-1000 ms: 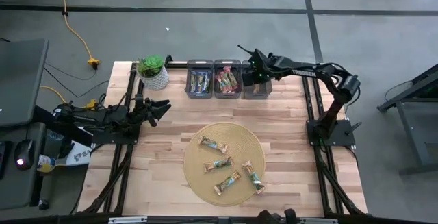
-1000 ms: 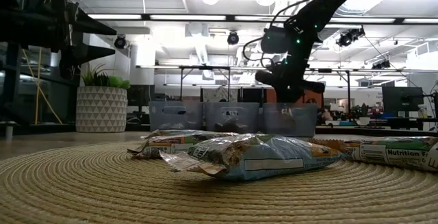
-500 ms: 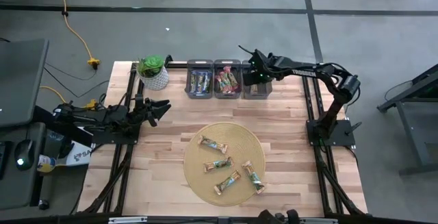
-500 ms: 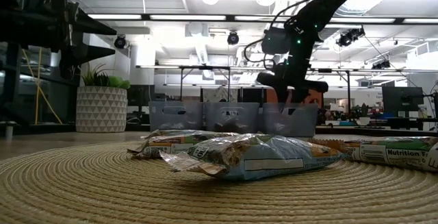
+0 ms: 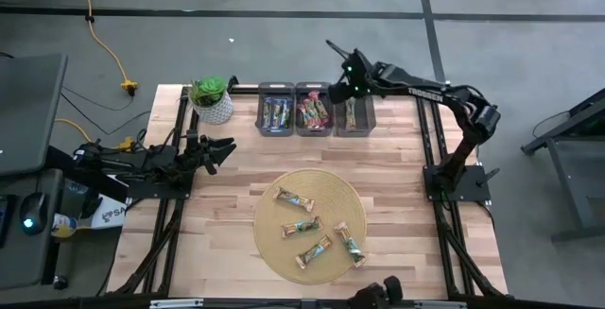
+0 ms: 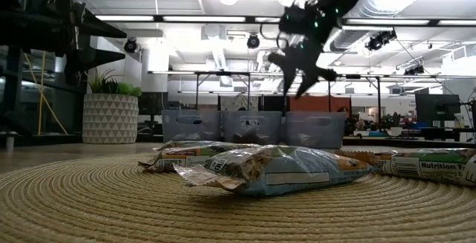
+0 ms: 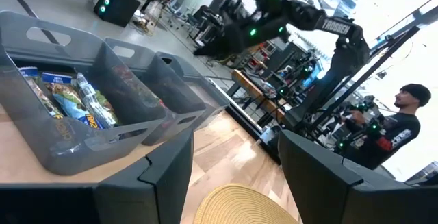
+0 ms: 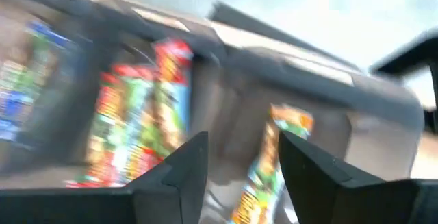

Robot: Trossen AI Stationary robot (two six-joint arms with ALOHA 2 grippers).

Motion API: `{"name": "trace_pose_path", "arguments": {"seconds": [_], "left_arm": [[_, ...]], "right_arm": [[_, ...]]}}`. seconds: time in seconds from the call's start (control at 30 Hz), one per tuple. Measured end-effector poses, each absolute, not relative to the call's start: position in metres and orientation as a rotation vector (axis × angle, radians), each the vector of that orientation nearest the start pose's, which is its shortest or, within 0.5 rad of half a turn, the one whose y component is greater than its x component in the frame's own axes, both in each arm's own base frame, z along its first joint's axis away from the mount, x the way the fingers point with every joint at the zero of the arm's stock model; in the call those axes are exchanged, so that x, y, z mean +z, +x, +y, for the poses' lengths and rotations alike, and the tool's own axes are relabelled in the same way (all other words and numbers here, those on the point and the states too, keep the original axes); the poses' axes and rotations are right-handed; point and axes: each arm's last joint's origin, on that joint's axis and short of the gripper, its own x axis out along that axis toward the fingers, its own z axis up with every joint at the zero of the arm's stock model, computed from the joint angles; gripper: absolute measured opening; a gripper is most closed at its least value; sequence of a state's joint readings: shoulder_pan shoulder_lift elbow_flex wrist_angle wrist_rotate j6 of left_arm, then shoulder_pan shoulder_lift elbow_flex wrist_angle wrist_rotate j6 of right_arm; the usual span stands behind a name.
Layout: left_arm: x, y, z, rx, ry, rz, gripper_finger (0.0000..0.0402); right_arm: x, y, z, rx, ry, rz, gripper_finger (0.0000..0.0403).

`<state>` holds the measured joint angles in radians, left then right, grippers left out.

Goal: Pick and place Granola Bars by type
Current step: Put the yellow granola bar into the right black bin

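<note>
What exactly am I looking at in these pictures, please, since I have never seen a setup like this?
Two robot arms work at a wooden table. One picture looks straight down, one level across the tabletop, and one comes from each wrist. The right gripper hangs open and empty above three grey bins; one granola bar lies in the rightmost bin. The left gripper waits open at the left side. Four more bars lie on a round straw mat, with a potted plant nearby.

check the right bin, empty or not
Not empty: one green bar lies in the right bin; the open right gripper hangs above it.
</note>
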<state>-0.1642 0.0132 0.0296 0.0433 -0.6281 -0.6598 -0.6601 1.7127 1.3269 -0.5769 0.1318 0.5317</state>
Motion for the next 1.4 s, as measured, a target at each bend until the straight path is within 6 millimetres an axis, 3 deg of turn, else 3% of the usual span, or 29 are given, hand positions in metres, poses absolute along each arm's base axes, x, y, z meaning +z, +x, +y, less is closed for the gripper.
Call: {"name": "trace_pose_path", "arguments": {"seconds": [0.17, 0.33, 0.73, 0.97, 1.2, 1.4], "left_arm": [[0.176, 0.093, 0.002, 0.429, -0.671, -0.207, 0.0211], [0.176, 0.093, 0.002, 0.429, -0.671, -0.207, 0.0211], [0.176, 0.093, 0.002, 0.429, -0.671, -0.207, 0.0211], [0.176, 0.093, 0.002, 0.429, -0.671, -0.207, 0.0211], [0.176, 0.093, 0.002, 0.429, -0.671, -0.206, 0.0211], [0.176, 0.093, 0.002, 0.429, -0.671, -0.206, 0.0211]], "right_arm": [[0.292, 0.299, -0.22, -0.863, 0.641, 0.63, 0.0176], [0.34, 0.319, -0.201, -0.712, 0.561, 0.466, 0.0185], [0.427, 0.361, -0.097, -0.375, 0.354, 0.256, 0.0186], [0.44, 0.369, -0.039, -0.271, 0.295, 0.238, 0.0186], [0.435, 0.369, 0.023, -0.122, 0.244, 0.305, 0.0192], [0.423, 0.357, 0.08, 0.02, 0.194, 0.45, 0.0215]]}}
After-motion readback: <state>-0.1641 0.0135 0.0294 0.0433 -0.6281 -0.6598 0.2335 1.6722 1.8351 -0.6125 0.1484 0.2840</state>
